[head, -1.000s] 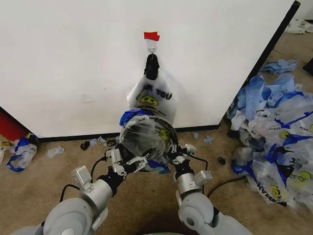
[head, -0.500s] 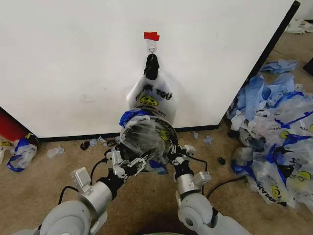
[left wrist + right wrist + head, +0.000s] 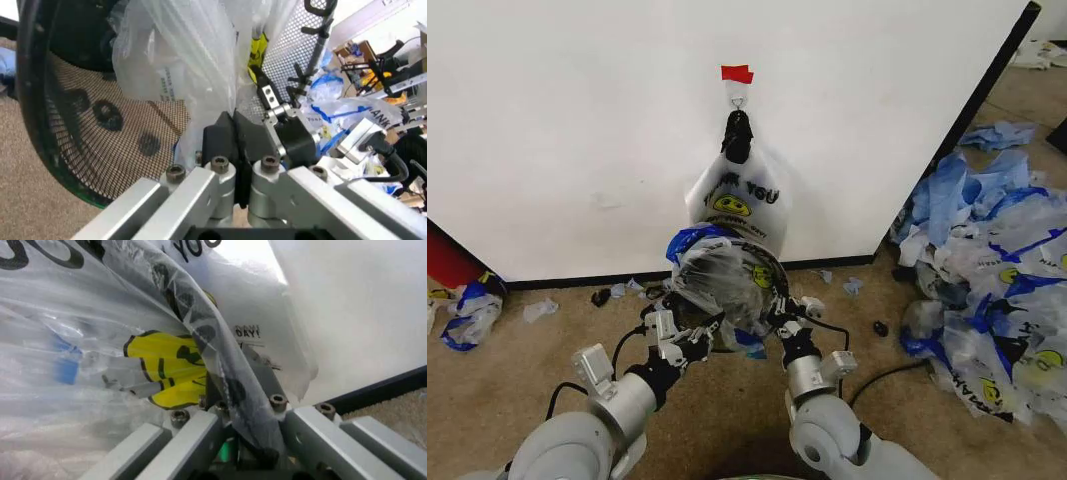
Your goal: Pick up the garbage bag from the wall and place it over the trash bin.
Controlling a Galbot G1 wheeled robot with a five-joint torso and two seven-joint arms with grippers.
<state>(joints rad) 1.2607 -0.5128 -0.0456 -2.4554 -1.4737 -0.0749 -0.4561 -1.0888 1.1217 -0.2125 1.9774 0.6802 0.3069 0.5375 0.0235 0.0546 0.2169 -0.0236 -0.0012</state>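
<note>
The garbage bag [image 3: 722, 275], see-through with blue patches and a yellow smiley, is draped over the top of the black wire-mesh trash bin [image 3: 773, 272], which stands on the floor before the wall [image 3: 577, 120]. My left gripper [image 3: 683, 336] is shut on the film at the bin's left side, with the mesh [image 3: 93, 125] beside its pads [image 3: 220, 142]. My right gripper [image 3: 780, 318] grips the film at the right side, where bunched film runs between its fingers. A second printed bag [image 3: 739, 200] hangs from the hook [image 3: 738, 101] under red tape [image 3: 737, 73].
A big heap of blue-and-white bags [image 3: 987, 280] lies on the carpet to the right, past the wall's black edge. Small scraps [image 3: 542, 308] lie along the baseboard. A red object [image 3: 449, 262] sits at far left, and a black cable [image 3: 887, 375] runs right of my arm.
Both grippers have barely moved, and the bag on the bin looks nearly the same. The hanging bag has not moved.
</note>
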